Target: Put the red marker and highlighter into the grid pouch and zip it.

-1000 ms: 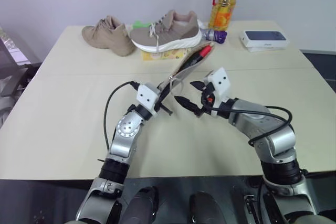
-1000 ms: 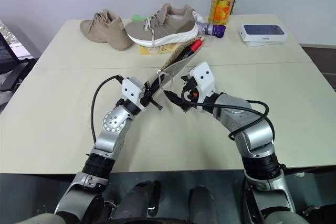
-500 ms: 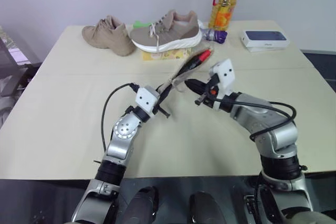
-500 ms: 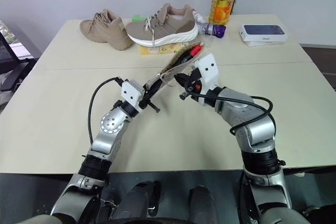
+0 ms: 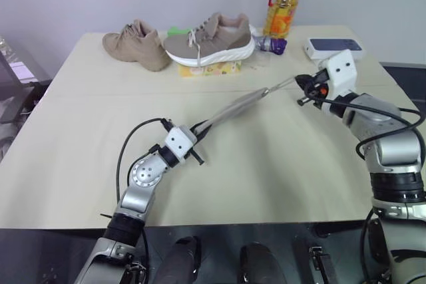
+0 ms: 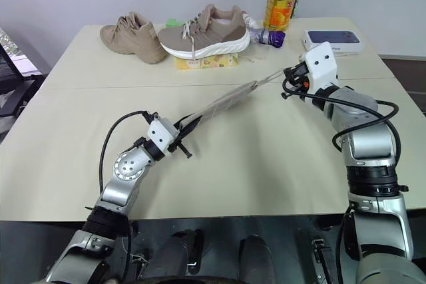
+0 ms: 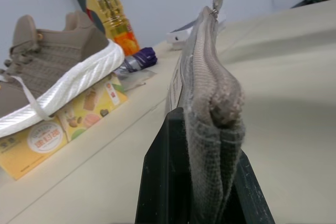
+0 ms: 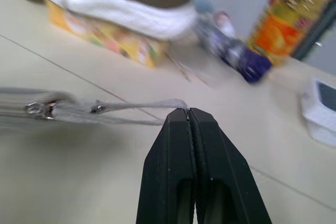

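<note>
Left eye view: beige tabletop (image 5: 80, 131), grey wall at 12 o'clock. Left gripper (image 5: 198, 143) jaws clamp the grid pouch (image 5: 233, 108); right gripper (image 8: 190, 116) jaws pinch its zipper pull (image 8: 131, 106).

- grid pouch (image 5: 233, 108): contents hidden inside, zipped edge seen edge-on
- oil bottle (image 5: 284, 4): top cut off by the frame edge
- green object (image 5: 176, 30): mostly hidden behind shoes (image 5: 210, 39), too small to identify
- box (image 7: 50, 135): cut off at the frame edge

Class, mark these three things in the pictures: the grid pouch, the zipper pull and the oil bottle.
grid pouch (image 5: 234, 107), left eye view, middle of its grey fabric side.
zipper pull (image 8: 134, 105), right wrist view, its pale cord.
oil bottle (image 6: 281, 1), right eye view, its orange label.
</note>
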